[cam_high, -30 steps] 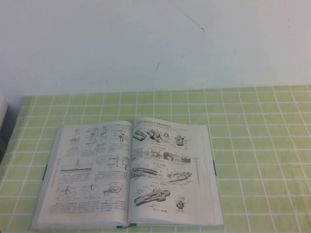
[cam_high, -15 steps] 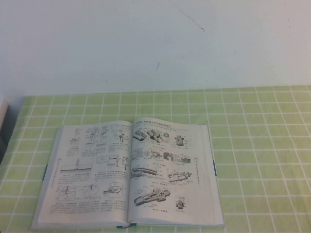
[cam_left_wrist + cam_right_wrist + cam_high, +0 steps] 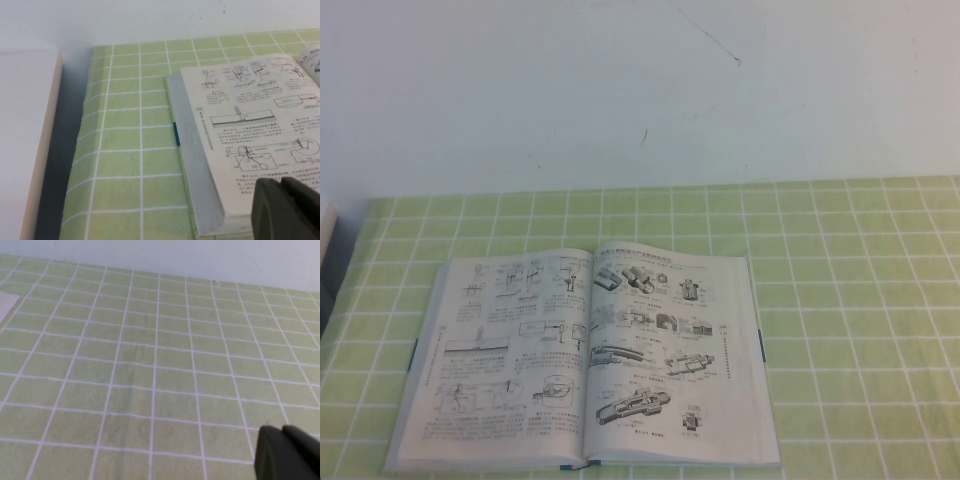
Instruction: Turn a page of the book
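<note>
- The book lies open and flat on the green checked tablecloth, toward the robot's left and the near edge of the table.
- Blue cover edges peek out at both sides, with a greyish page block showing in the left wrist view.
- The page on the right half faces up with black machine-part drawings, lying flat, nothing touching it.
- The left-hand leaf has line sketches in a grid.
- The left gripper hangs well up by the book's near left corner, above the sketch leaf; it's closed.
- The right gripper hangs over bare tablecloth away from the book, clenched with nothing in it.
- A white wall stands behind the table.
</note>
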Motion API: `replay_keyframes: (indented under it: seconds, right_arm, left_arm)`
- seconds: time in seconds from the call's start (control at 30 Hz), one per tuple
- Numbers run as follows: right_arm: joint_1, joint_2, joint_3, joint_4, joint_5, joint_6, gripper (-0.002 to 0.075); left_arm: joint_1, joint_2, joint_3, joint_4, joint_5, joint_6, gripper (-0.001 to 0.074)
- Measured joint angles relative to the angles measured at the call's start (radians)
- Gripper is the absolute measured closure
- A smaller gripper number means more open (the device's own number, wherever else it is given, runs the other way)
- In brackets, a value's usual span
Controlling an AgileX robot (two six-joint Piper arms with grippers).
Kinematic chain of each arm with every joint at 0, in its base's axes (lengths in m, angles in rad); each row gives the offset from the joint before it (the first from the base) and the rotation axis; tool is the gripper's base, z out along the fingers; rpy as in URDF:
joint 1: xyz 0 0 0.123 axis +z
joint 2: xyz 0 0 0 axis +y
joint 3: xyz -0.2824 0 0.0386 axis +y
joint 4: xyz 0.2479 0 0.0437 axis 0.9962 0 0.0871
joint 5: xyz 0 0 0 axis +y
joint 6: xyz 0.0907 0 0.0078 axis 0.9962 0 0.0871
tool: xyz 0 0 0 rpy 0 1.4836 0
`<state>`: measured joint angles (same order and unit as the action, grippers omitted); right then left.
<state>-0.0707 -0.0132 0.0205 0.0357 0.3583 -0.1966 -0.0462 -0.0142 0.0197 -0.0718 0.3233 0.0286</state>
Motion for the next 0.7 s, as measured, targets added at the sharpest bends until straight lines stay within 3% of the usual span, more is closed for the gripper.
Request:
replay_keyframes:
  seconds: [0.7]
  right_arm:
    - [0.000,0.000,0.000,0.000,0.000,0.000,0.0728]
  left_arm:
    - [0.000,0.000,0.000,0.011,0.000,0.000,0.0738]
